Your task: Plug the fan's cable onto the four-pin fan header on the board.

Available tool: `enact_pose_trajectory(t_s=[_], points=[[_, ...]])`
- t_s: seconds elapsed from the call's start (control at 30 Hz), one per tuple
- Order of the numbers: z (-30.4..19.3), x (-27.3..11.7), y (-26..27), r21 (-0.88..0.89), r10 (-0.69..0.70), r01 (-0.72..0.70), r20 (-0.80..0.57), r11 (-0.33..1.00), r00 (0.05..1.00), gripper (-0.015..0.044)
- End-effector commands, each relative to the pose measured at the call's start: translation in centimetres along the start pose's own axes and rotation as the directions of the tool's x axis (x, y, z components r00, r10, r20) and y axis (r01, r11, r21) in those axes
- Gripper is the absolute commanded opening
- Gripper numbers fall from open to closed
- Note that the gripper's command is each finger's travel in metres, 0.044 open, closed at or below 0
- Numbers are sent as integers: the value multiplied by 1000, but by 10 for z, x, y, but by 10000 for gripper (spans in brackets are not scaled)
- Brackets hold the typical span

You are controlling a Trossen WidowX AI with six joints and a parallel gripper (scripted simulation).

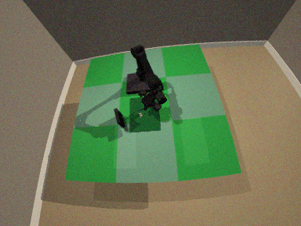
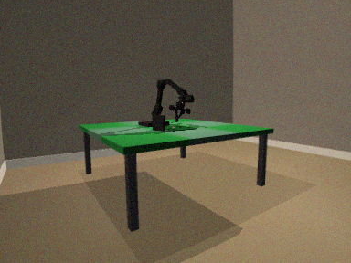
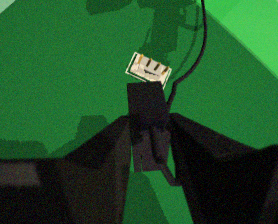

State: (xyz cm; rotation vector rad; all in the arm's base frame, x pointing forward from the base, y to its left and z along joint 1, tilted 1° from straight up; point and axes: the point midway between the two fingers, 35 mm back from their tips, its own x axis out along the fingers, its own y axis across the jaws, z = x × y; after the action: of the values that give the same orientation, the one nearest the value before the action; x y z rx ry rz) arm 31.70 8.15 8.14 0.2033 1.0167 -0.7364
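My gripper (image 1: 146, 107) (image 2: 177, 120) (image 3: 149, 123) is shut on the black cable plug (image 3: 145, 100), which juts out past the fingertips. In the wrist view the pale header (image 3: 148, 70) (image 1: 140, 114), with its pins showing, lies just beyond the plug's front edge. The plug hides a little of the header's near edge. The header looks turned compared with the plug. The height of the plug over the dark green board (image 3: 55, 80) (image 1: 145, 125) cannot be told. The thin black cable (image 3: 204, 40) curves past the header's right side. The dark fan (image 1: 119, 118) (image 2: 159, 122) stands upright beside the board.
The arm's dark base (image 1: 134, 83) is on the board's far side in the top view. The green checkered table (image 1: 90, 157) (image 2: 228, 136) carries everything. The arm casts broad shadows over board and table.
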Motion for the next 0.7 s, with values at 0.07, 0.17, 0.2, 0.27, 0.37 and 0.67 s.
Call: enact_pose_trajectory(t_s=[0.07,0.17,0.2,0.27,0.37,0.67], points=[[-2,1,1,12,-8,7,93,1000,996,0],[-3,1,1,16,-10,8,135,1000,991,0],[-3,1,1,17,-11,8,149,1000,989,0],[-4,1,2,20,-11,8,177,1000,984,0],[-5,0,2,25,-12,6,219,1000,976,0],[-8,-2,2,40,-8,-7,342,999,940,0]])
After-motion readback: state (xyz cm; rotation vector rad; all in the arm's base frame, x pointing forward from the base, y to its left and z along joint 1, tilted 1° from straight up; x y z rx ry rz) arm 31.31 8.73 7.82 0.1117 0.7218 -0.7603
